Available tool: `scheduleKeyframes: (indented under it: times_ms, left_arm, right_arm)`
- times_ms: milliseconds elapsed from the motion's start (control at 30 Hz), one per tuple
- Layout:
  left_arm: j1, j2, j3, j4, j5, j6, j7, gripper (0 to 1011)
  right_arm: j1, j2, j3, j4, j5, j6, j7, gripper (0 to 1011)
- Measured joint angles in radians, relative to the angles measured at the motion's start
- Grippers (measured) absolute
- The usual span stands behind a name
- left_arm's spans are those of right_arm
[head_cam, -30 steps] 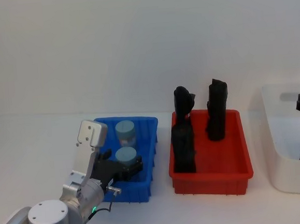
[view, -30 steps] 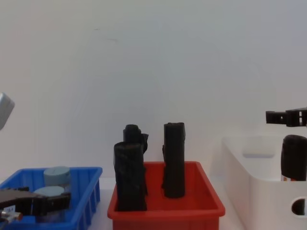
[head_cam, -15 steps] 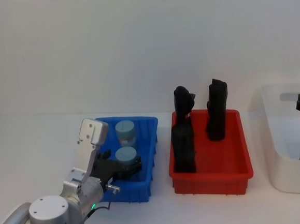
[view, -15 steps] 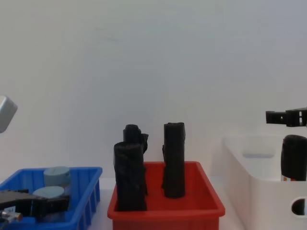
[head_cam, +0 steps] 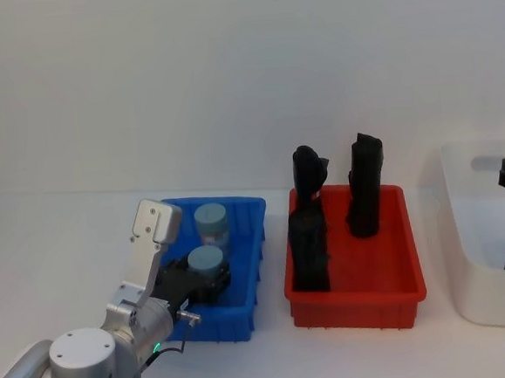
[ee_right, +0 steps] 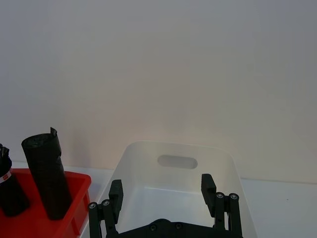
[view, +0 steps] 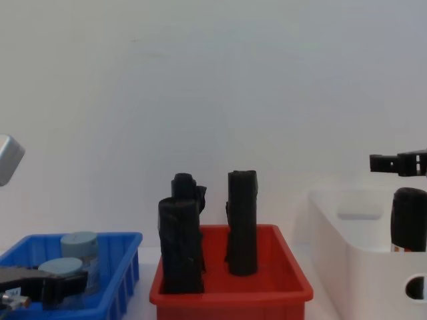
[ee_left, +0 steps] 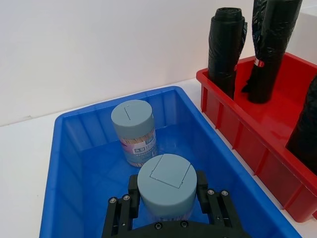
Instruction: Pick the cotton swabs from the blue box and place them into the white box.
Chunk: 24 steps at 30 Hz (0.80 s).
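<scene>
Left gripper (ee_left: 167, 193) inside blue box (ee_left: 74, 163); fingers (ee_left: 133, 187) on both sides of near cotton swab tub (ee_left: 167, 181), closing on it; whether tub rests on box floor, cannot tell; far cotton swab tub (ee_left: 132, 130) upright just behind, apart from it; right gripper (ee_right: 161, 191) parked over white box (ee_right: 143, 158), fingers spread wide, holding nothing; red bin (head_cam: 357, 299) with black rolls (head_cam: 363, 185) between both boxes.

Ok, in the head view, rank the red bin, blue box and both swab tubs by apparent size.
1. red bin
2. blue box
3. far swab tub and near swab tub, between the left gripper's fingers: they look alike.
</scene>
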Motion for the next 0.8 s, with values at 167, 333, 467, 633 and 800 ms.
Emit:
scheduleKeyframes:
  times_ms: [167, 333, 467, 633, 800]
  left_arm:
    - [-0.001, 0.0, 0.0, 0.002, 0.001, 0.001, 0.0, 669]
    - [-0.002, -0.001, -0.001, 0.003, 0.002, 0.001, -0.001, 669]
    - [-0.002, -0.001, -0.002, 0.001, 0.004, 0.0, -0.002, 669]
    - [-0.001, 0.0, -0.003, -0.015, 0.01, -0.015, -0.006, 669]
    - [0.001, 0.004, -0.006, -0.042, 0.018, -0.044, -0.017, 669]
  right_arm:
    - [0.0, 0.0, 0.0, 0.0, 0.0, 0.0, 0.0, 1001]
    - [0.0, 0.0, 0.0, 0.0, 0.0, 0.0, 0.0, 1001]
    - [0.0, 0.0, 0.0, 0.0, 0.0, 0.0, 0.0, 1001]
    - [0.0, 0.0, 0.0, 0.0, 0.0, 0.0, 0.0, 1001]
    - [0.0, 0.0, 0.0, 0.0, 0.0, 0.0, 0.0, 1001]
